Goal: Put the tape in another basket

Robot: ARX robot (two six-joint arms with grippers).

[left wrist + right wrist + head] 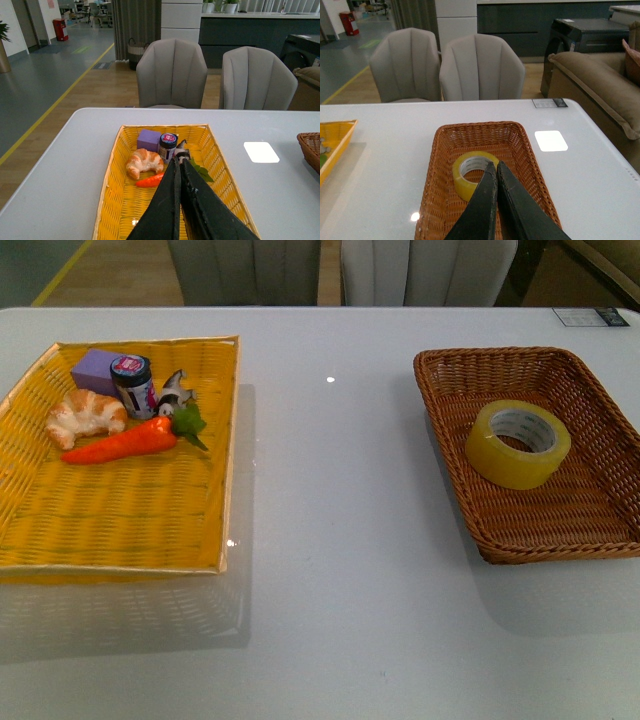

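The tape [517,443], a yellowish roll with a white core, lies inside the brown wicker basket [455,365] at the right of the table. It also shows in the right wrist view [466,172], inside that basket [437,165]. My right gripper [496,164] is shut and empty, held up short of the brown basket, pointing mostly forward. My left gripper [179,160] is shut and empty, held up short of the yellow basket [112,185]. Neither gripper shows in the front view.
The flat yellow basket [225,460] at the left holds a croissant [85,416], a carrot [125,443], a purple block [97,370], a small jar [134,385] and a small dark-and-white object. Two grey chairs [172,75] stand behind the table. A card [590,316] lies at the far right edge.
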